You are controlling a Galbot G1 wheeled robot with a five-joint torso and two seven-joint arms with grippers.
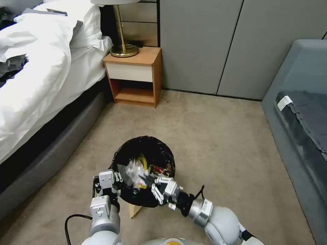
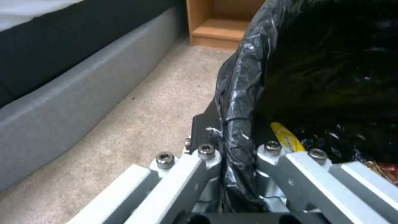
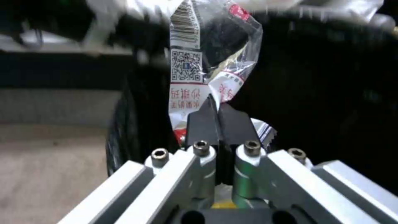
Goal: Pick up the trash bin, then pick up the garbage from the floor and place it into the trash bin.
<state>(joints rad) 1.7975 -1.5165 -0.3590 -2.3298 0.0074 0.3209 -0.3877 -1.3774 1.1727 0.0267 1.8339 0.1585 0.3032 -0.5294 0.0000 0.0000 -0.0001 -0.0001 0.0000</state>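
while the left gripper (image 1: 114,177) pinches the liner-wrapped rim of the trash bin (image 1: 144,163) at lower centre, keeping its mouth up and reachable, the right gripper (image 1: 157,182) has jaws pressed tight on a clear printed wrapper (image 3: 207,59), dangling over the opening, likely for dropping.

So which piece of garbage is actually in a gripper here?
The clear printed wrapper: the right gripper is shut on it over the trash bin. The yellow wrapper already lies loose inside, untouched.
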